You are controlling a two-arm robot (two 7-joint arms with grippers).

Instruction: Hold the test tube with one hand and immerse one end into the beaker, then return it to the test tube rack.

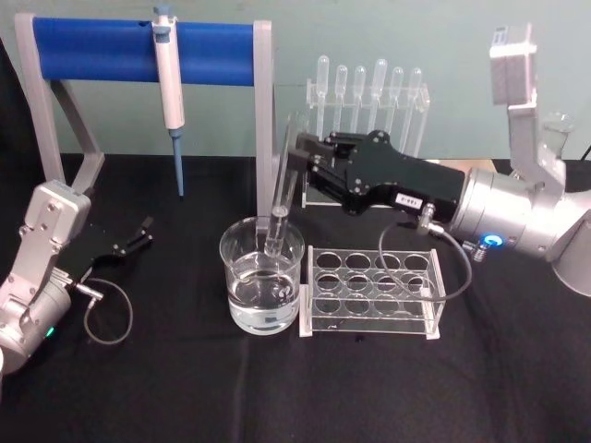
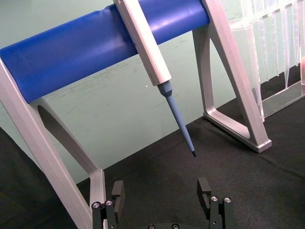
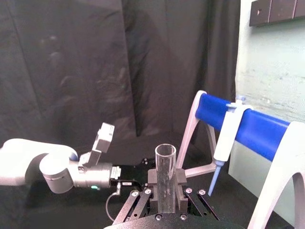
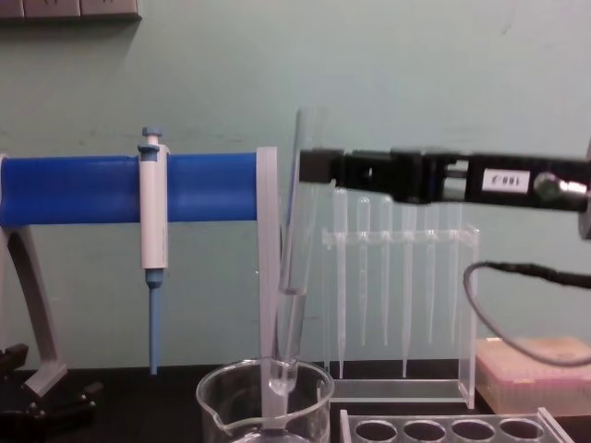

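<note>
Black cloth covers the table [image 1: 185,397], where the long clear glass test tube [image 1: 282,198] leans slightly, its rounded end down inside the wide clear glass beaker [image 1: 261,291], which holds clear liquid. The black boxy right gripper [image 1: 297,159] clamps the tube's upper part. A clear plastic tube rack [image 1: 369,293] sits just beside the beaker. The left gripper [image 2: 161,190] rests far left, fingers spread.
</note>
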